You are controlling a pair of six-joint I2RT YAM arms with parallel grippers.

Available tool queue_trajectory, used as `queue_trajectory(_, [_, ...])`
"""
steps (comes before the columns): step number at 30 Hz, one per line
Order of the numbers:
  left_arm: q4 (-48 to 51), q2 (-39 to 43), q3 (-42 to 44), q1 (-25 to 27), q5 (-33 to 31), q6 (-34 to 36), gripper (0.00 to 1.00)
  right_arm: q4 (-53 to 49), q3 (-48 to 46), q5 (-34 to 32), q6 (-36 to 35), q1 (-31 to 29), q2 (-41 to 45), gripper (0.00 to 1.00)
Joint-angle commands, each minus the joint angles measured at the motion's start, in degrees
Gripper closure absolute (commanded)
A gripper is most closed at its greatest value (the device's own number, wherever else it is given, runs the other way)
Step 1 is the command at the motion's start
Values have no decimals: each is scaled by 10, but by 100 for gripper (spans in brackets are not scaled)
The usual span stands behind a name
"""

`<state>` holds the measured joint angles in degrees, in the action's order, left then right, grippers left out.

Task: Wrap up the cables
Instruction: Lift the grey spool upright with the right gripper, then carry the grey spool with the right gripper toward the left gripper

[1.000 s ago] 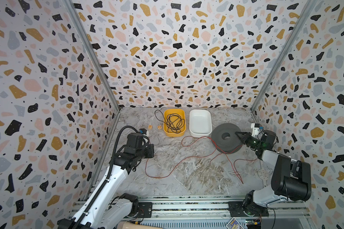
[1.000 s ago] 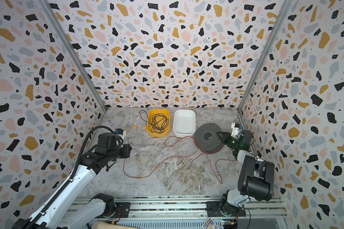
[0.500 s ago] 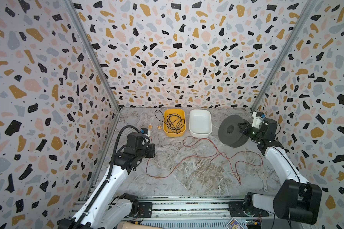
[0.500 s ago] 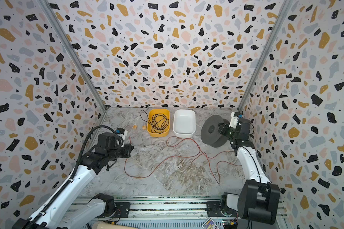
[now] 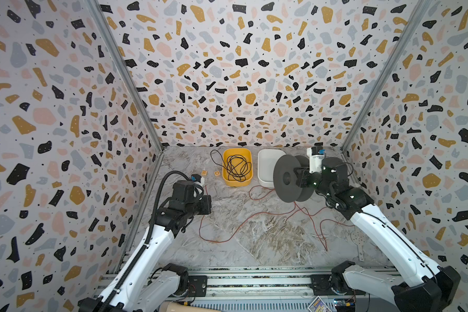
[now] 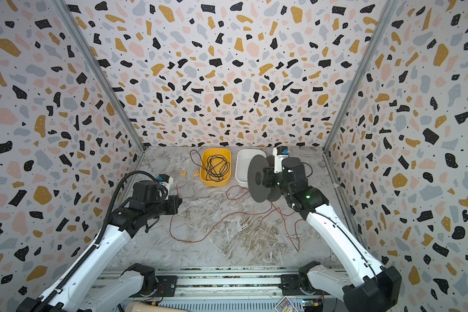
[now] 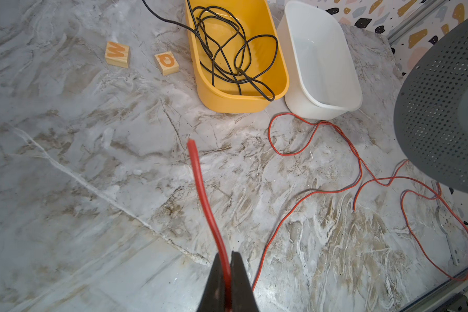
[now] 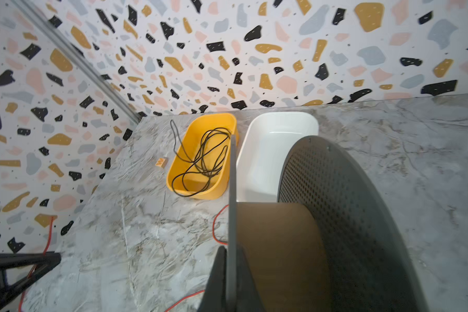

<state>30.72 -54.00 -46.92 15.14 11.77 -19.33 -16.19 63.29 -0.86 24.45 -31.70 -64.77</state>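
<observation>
Your left jaws are pinching the thin, string-like red-orange wire (image 7: 200, 181) while your right jaws are clamping a flat flange of the perforated grey spool (image 8: 349, 216).

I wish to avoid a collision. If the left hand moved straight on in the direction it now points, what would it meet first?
Probably the marble table short of the yellow tub, since the left hand, shut on the red-orange wire, seems tilted downward. If level, the tub's near wall comes first.
</observation>
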Motion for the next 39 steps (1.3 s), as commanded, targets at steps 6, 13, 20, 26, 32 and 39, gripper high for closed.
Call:
queue_trajectory(6, [-10, 10, -1, 1, -3, -9, 100, 64, 55, -276, 53, -215, -91, 100])
queue_trajectory(13, [-1, 12, -3, 1, -5, -15, 100, 86, 136, -356, 62, -300, -236, 100])
queue_trajectory(20, [14, 18, -7, 1, -4, -21, 100, 115, 192, -391, 72, -314, -338, 100])
queue_trajectory(26, [23, 19, -12, 1, -10, -24, 100, 115, 245, -397, 91, -318, -408, 100])
queue_trajectory(32, [29, 18, -18, 1, -13, -21, 100, 134, 244, -428, 89, -319, -440, 100])
queue_trajectory(39, [29, 18, -20, 1, -3, -23, 100, 143, 233, -395, 87, -319, -440, 82])
